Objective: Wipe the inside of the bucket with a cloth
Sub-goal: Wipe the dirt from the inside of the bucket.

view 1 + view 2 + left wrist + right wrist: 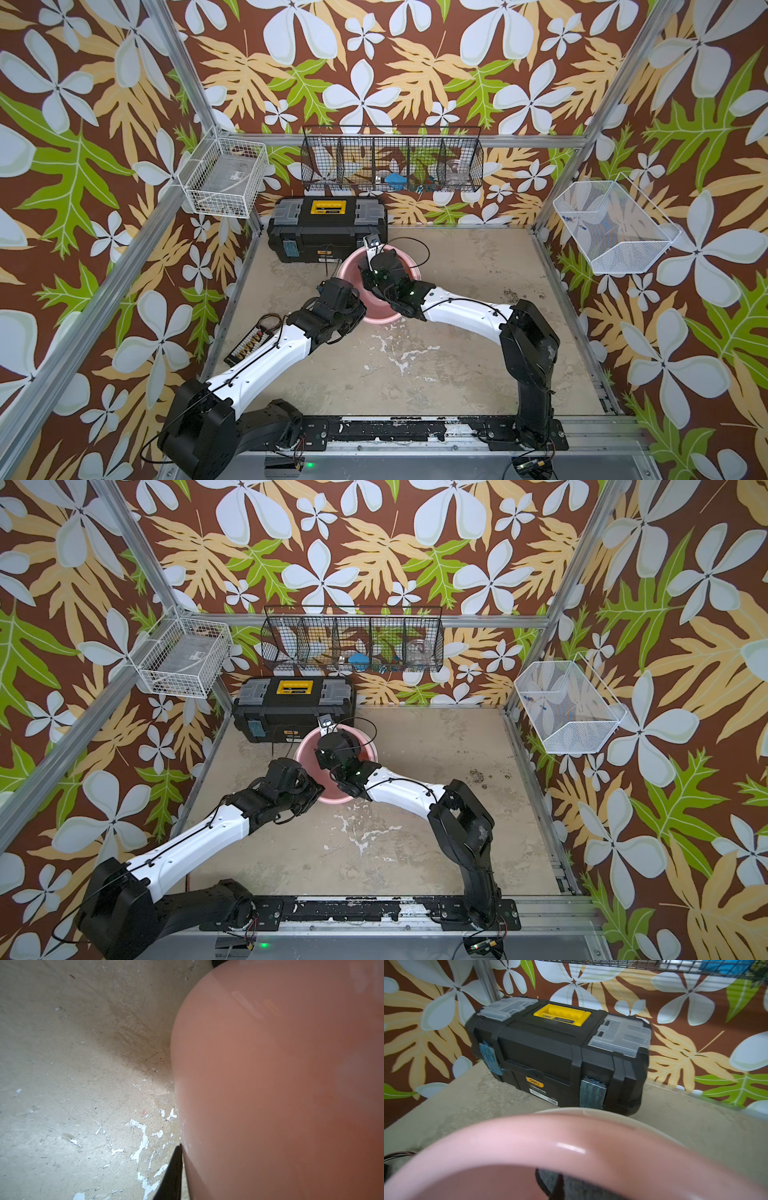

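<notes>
bucket sat on the tabletop by the toolbox: likely light, stiff, slick plastic that'd skate under wiping, so brace at the rim; cloth lay limp inside it, best pinched bunched. right fingers were clamped on the cloth; left fingers were closed tight at the bucket's outer wall, rim pinch or not couldn't be told. bucket floor and most of the cloth were hidden by the right arm
</notes>
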`<act>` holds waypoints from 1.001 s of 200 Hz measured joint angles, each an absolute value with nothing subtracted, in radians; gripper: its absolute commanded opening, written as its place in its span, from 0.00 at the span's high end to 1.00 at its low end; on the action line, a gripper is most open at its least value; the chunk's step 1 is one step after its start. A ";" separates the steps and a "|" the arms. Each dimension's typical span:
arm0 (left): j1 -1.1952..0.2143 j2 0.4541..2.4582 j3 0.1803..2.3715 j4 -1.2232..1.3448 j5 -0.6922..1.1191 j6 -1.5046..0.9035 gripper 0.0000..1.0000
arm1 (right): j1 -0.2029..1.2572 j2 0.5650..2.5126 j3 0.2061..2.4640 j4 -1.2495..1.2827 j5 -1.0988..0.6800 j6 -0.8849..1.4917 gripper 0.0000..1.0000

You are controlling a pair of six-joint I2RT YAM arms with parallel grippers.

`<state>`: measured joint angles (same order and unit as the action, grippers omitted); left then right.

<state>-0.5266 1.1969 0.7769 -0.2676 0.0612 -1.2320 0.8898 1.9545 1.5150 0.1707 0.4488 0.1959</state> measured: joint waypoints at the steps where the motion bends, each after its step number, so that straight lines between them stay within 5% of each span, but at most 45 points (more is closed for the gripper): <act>1: -0.527 1.197 0.777 -0.266 0.061 -1.232 1.00 | 0.890 1.954 1.516 0.170 0.451 0.195 1.00; 102: -0.531 1.214 0.823 -0.253 0.008 -1.208 1.00 | 0.887 1.862 1.507 -0.010 0.681 0.104 1.00; 200: -0.529 1.266 0.912 -0.332 -0.097 -1.172 1.00 | 0.876 1.820 1.459 -0.279 0.379 0.204 1.00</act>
<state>-0.5289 1.2655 0.9123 -0.3325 -0.0967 -1.1721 0.8764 1.8202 1.4590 -0.2787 0.3794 0.2039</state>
